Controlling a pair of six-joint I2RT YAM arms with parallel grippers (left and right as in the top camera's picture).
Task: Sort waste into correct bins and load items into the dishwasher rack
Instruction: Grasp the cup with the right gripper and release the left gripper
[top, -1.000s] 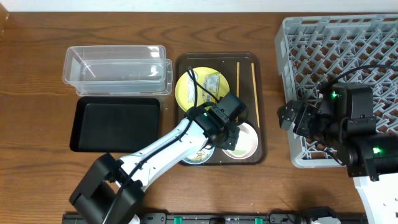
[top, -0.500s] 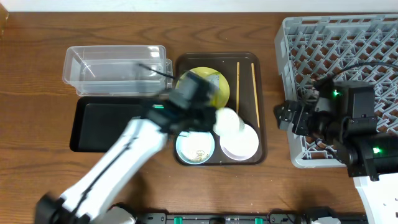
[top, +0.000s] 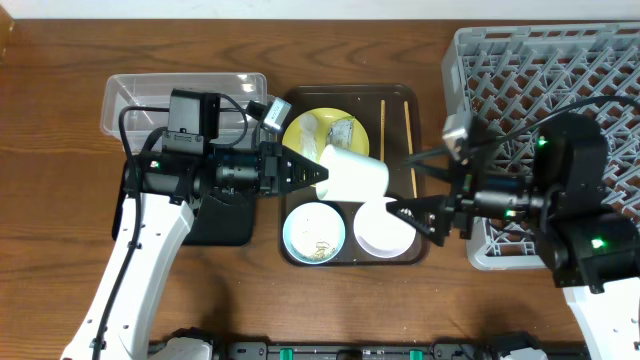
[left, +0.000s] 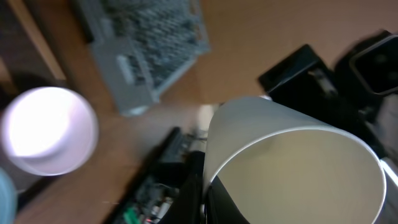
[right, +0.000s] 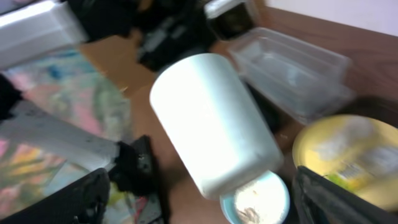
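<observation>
My left gripper (top: 318, 172) is shut on the rim of a white cup (top: 355, 177) and holds it on its side above the brown serving tray (top: 425, 235). The left wrist view shows one finger inside the cup (left: 292, 155). My right gripper (top: 400, 182) is open, its fingers spread just right of the cup's base; the cup (right: 211, 124) lies ahead of them. The yellow plate (top: 312, 148) carries the printed wrapper (top: 345, 130) and a white scrap (top: 306, 124). The light-blue bowl (top: 313, 232) holds food bits. The white bowl (top: 385, 230) and the chopsticks (top: 408, 125) also lie on the tray.
The clear tub (top: 150, 100) stands at the back left. The black tray (top: 225, 225) in front of it is mostly covered by my left arm. The grey dishwasher rack (top: 560, 60) fills the right side, behind my right arm.
My left arm has swung left and lifted the white cup, turned on its side, off the tray. My right gripper has reached left toward the cup with its fingers open.
</observation>
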